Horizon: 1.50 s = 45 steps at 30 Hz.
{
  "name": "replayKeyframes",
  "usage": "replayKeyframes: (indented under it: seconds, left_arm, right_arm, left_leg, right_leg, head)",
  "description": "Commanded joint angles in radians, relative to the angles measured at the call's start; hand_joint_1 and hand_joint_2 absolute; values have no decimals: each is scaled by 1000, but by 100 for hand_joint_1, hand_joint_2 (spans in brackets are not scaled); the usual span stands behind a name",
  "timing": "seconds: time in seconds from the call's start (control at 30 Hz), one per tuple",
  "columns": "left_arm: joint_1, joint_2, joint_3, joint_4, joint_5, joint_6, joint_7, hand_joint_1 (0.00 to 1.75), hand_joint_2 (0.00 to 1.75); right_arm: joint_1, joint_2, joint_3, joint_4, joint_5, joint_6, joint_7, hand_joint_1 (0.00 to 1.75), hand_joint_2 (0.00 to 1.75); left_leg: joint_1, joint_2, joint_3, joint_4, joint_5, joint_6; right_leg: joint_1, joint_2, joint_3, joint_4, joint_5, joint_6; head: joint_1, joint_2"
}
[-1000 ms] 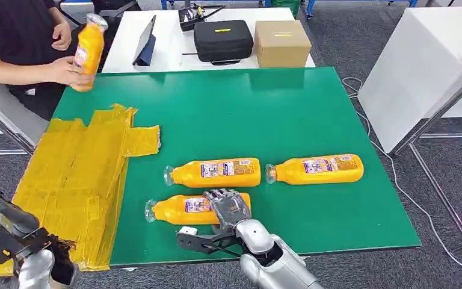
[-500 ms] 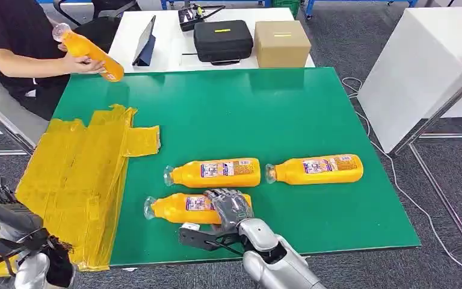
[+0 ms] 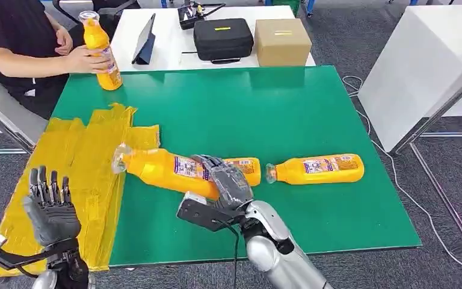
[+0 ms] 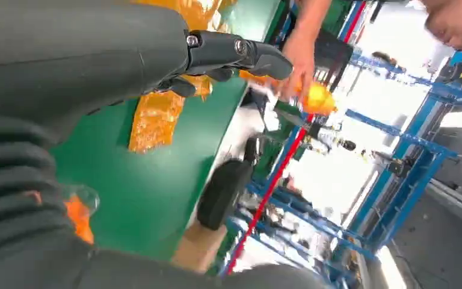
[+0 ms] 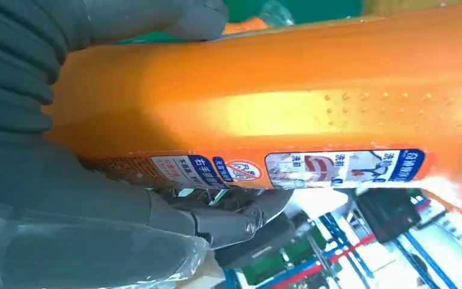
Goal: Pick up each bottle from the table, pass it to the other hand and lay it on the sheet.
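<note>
I have the right hand [image 3: 228, 183] wrapped around a bottle [image 3: 162, 168], gripping it near the base end, and in the right wrist view [image 5: 96, 198] the fingers [image 5: 228, 220] close round the orange body just by the label. The bottle is lifted off the desk [image 3: 246, 114], its long axis running left to right with a slight tilt, the clear cap end pointing left and a little far, toward the yellow sheet [image 3: 78, 174]. That cap end hangs about over the sheet's right edge.

My left hand [image 3: 51, 208] stands at the near left, over the near part of the sheet, palm up-turned with fingers upright and spread, holding nothing. It lies left of and nearer than the bottle's cap, well apart from it. So the handover turns on this: the free end of the bottle already points toward the left hand, and I judge I need to carry it further left and nearer, or bring the left hand right and farther, so it can take the neck half

Two more bottles [image 3: 316, 169] lie on the desk to the right. A person [image 3: 18, 36] at the far left holds another bottle [image 3: 102, 54] upright
</note>
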Motion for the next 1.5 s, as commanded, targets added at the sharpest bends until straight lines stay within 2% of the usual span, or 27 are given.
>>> replayKeyframes:
  seconds: [0.03, 0.13, 0.37, 0.5, 0.73, 0.93, 1.07, 1.5]
  left_arm:
    - [-20, -9, -160, -27, 75, -76, 54, 0, 175]
    - [-28, -11, -168, -29, 73, -66, 59, 0, 175]
    - [-95, -11, -237, 15, 75, -49, 82, 0, 175]
    - [-130, -17, -250, 39, 77, -42, 91, 0, 175]
    - [-155, -27, -227, 35, 57, -32, 107, 0, 175]
    - [-155, -26, -218, 31, 54, -35, 112, 0, 175]
    - [-172, -23, -213, 23, 52, -41, 117, 0, 175]
    - [-168, -23, -214, 27, 51, -43, 126, 0, 175]
  right_arm:
    - [-209, 115, 9, 231, -17, -55, 15, 175, 175]
    - [-217, 126, 13, 250, -15, -62, 14, 175, 175]
    - [-329, 220, 38, 440, -21, -80, 6, 175, 175]
    - [-353, 258, 99, 479, 6, -75, 54, 175, 175]
    - [-386, 258, 287, 588, -38, -104, 144, 175, 175]
    - [-384, 258, 324, 586, -43, -111, 162, 175, 175]
    - [-368, 258, 419, 589, -32, -77, 198, 175, 175]
    - [-361, 258, 453, 585, -23, -72, 210, 175, 175]
  left_leg:
    - [0, 2, 0, 1, -1, -2]
    - [1, 2, 2, 0, -1, -3]
    - [1, 2, 0, 1, -1, -3]
    - [0, 2, 0, 0, -1, -3]
    - [1, 1, 2, -1, -1, -2]
    - [1, 0, -1, -1, 0, -2]
    - [1, 0, 0, -1, -1, -2]
    - [1, -2, 1, -1, -1, -3]
  right_leg:
    - [0, 2, -1, 1, 0, 0]
    - [1, 1, 1, -1, 0, 0]
    - [0, 1, -1, 1, 0, 0]
    - [0, 1, -1, 1, -1, 0]
    - [0, 1, 1, -1, -1, 0]
    - [0, -1, -1, -1, 0, 0]
    - [1, 0, -1, -1, -1, 0]
    - [1, -3, 1, -2, -2, 0]
  head:
    - [0, 0]
    - [0, 0]
    - [0, 0]
    - [0, 0]
    - [0, 0]
    - [0, 0]
    - [0, 0]
    - [0, 0]
